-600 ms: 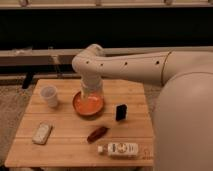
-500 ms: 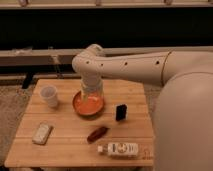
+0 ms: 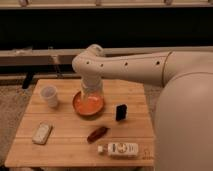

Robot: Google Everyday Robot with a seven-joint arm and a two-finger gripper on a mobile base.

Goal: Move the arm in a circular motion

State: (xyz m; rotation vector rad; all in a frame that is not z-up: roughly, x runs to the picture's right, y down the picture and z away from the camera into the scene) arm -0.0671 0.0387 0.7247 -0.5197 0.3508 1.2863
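Observation:
The cream-beige arm [image 3: 130,67] reaches in from the right across the back of the wooden table [image 3: 60,145]. Its rounded elbow [image 3: 90,57] bends down over the table's middle. The last segment points straight down, and the gripper [image 3: 91,96] at its end hangs high over an orange bowl [image 3: 88,106]. The bulky lower part of the arm fills the right edge of the view.
On the table stand a white cup [image 3: 49,95] at the left, a small black box [image 3: 120,112] right of the bowl, a brown bar [image 3: 97,133], a white bottle lying down [image 3: 119,149] near the front, and a pale flat packet [image 3: 42,133] at the front left.

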